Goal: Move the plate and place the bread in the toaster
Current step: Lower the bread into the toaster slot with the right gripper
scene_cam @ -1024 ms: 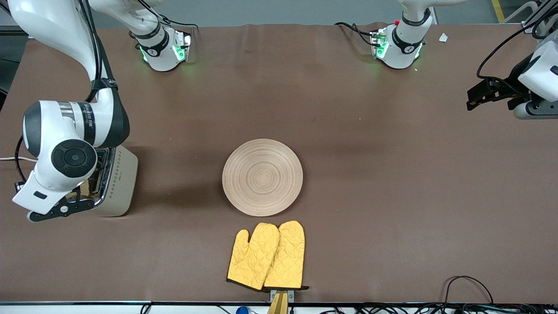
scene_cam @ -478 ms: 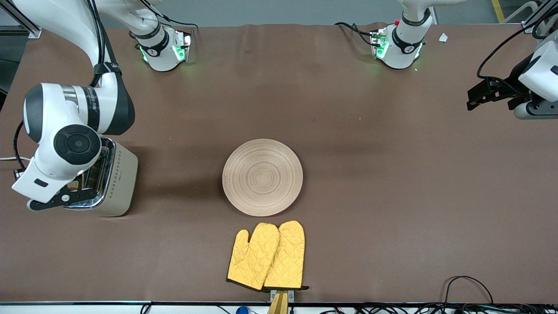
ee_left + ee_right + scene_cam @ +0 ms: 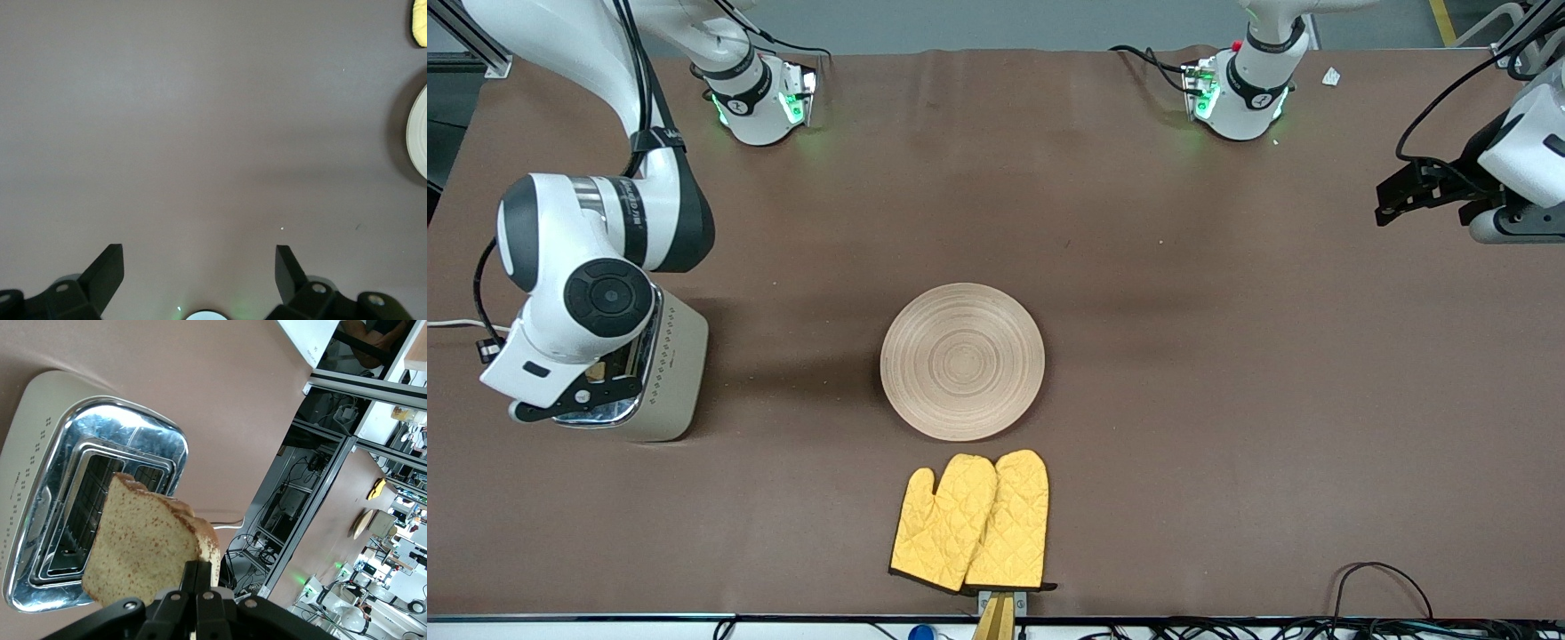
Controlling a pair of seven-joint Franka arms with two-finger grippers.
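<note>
The cream toaster (image 3: 678,360) stands at the right arm's end of the table, and its chrome top with two slots shows in the right wrist view (image 3: 137,437). My right gripper (image 3: 200,579) is shut on the crust edge of the speckled bread slice (image 3: 143,547) and holds it on edge just over the slots. In the front view the right hand (image 3: 560,391) covers most of the toaster's top. The round beige plate (image 3: 962,360) lies at the table's middle, bare; its rim also shows in the left wrist view (image 3: 420,137). My left gripper (image 3: 1387,203) waits open and empty (image 3: 200,257) over the left arm's end.
A pair of yellow oven mitts (image 3: 971,522) lies nearer to the front camera than the plate, close to the table's edge. The toaster's white cord (image 3: 445,323) runs off the table's end. Black cables (image 3: 1383,578) loop at the near edge.
My right hand, with the bread in it, has shifted a little over the toaster toward the plate's side and toward the arm bases. The left arm has barely moved.
</note>
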